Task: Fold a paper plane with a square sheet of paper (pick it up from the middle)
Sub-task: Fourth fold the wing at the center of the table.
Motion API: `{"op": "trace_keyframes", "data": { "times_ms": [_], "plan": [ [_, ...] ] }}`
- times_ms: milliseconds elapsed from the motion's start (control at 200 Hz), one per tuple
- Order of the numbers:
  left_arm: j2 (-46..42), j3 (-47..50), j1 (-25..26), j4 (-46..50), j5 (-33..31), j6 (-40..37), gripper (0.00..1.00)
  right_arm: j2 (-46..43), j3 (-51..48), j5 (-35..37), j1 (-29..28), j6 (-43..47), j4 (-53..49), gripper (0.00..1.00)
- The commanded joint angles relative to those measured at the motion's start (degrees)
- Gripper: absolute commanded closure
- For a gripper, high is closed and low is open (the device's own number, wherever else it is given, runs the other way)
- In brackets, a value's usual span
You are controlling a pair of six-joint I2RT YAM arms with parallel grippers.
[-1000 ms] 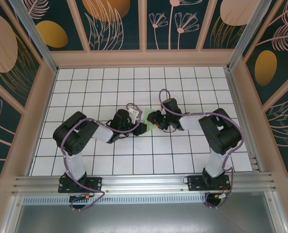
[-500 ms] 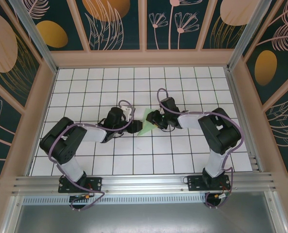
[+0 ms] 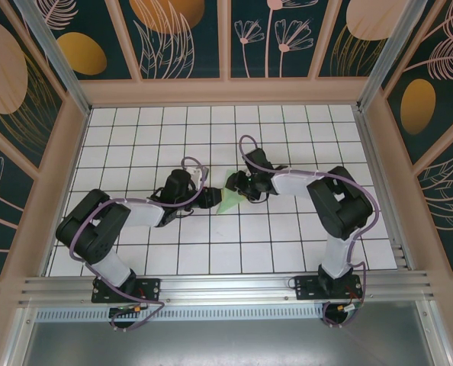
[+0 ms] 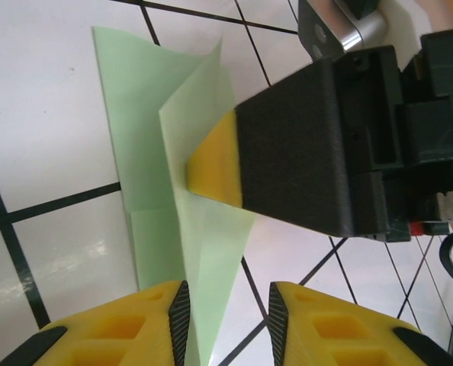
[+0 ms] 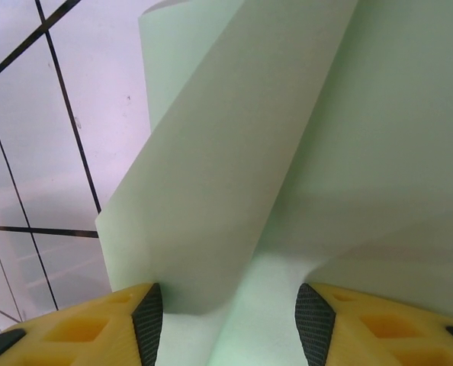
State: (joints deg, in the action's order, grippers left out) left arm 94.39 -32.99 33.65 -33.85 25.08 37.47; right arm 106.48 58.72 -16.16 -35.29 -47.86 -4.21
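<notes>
Left tool [image 4: 226, 311]: fingers spread, nothing pinched. It sits low over the table [image 3: 135, 137], with the near end of the paper running into the gap between the fingers. Judged purpose: placed to nip or flatten the crease once the flap is laid over.

Right tool [image 5: 228, 314]: fingers likewise spread wide, straddling a raised flap. From the left wrist, one yellow pad [image 4: 215, 164] bears on the paper at the fold line. Judged purpose: pinning the layers so the sheet cannot slide on the smooth tiles.

Square sheet of paper [image 3: 228, 198]: pale green, mid-table, between the two tools and reaching into the gap of each. It is part-folded to a tapering shape, with one flap standing off the lower layer and the rest flat on the tiles.

Stage, as judged: mid-fold, not yet a finished dart.

Risk, as judged: the paper is thin, so a sideways push would skew the crease.
</notes>
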Motion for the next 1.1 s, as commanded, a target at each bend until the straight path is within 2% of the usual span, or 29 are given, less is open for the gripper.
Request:
{"op": "trace_keyframes", "data": {
  "times_ms": [0,150,420,1096],
  "plan": [
    [0.88,-0.12,-0.22,-3.19,3.49,1.70,0.65,5.23,-0.76,6.05,-0.35,0.91,-8.47,0.44],
    [3.41,-1.45,-0.17,-4.39,5.17,2.17,0.68,5.77,-0.66,6.49,-0.47,0.11,-9.24,0.40],
    [7.70,-4.70,-0.17,-1.85,5.58,0.95,0.73,6.12,-0.54,6.58,-0.48,-0.77,-9.75,0.39],
    [10.90,-6.32,-0.19,2.02,1.50,-0.40,0.80,6.89,-1.24,7.29,-0.04,-1.56,-10.48,0.53]
  ]
}}
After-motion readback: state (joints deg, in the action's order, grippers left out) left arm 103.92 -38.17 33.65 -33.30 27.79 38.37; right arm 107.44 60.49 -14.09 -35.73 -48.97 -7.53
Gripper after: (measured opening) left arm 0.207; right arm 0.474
